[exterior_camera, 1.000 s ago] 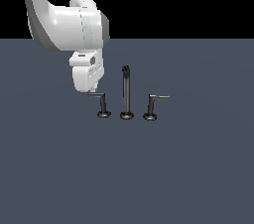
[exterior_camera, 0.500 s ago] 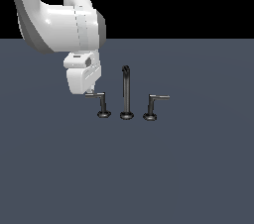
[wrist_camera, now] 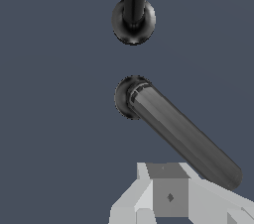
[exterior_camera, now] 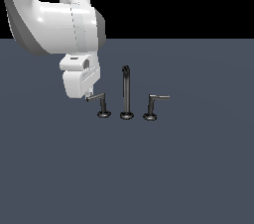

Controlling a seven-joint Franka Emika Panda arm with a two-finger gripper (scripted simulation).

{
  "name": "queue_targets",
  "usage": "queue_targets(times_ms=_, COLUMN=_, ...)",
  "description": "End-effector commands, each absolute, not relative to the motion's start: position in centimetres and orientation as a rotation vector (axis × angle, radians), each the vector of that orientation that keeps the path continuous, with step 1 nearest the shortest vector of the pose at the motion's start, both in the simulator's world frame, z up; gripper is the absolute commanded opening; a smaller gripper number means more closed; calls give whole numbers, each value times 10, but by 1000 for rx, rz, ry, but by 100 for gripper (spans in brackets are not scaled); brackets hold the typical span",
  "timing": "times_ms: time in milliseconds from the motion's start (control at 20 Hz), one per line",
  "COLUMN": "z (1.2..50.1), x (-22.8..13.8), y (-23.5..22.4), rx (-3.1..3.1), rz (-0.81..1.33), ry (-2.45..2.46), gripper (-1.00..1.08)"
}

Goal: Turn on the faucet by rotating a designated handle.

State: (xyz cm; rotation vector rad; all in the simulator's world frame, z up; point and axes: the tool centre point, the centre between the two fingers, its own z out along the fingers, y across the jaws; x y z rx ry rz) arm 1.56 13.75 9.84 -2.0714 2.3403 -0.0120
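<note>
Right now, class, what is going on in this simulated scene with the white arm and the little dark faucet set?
A white robot arm has its gripper down at the free end of the short dark metal L-shaped lever handle on the exterior view's left. That handle's arm points left and tilts slightly down toward the gripper. The tall thin dark spout post and the mirrored lever handle stand untouched. Whether the gripper is open or shut cannot be told.

Glossy white rounded arm (exterior_camera: pixel 54 22) with grey shading, ending in a boxy, angular white-grey end effector (exterior_camera: pixel 88 95).
</note>
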Motion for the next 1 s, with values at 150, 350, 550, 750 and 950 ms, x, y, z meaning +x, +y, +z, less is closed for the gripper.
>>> queue_targets(times_ms=150, z=98, x=-10, y=138, rx=-2090, rz=-1, ry=2345, gripper=-100)
queue_targets(times_ms=350, z=98, x=-6, y=130, rx=-2078, rz=-7, ry=2344, gripper=-100)
queue_targets(times_ms=550, z=98, x=-17, y=120, rx=-2083, rz=-4, ry=2344, gripper=-100)
queue_targets(times_ms=750, z=98, x=-27, y=109, rx=-2087, rz=-2, ry=2345, gripper=-100)
queue_targets(times_ms=950, z=98, x=-35, y=101, rx=-2090, rz=-1, ry=2345, gripper=-100)
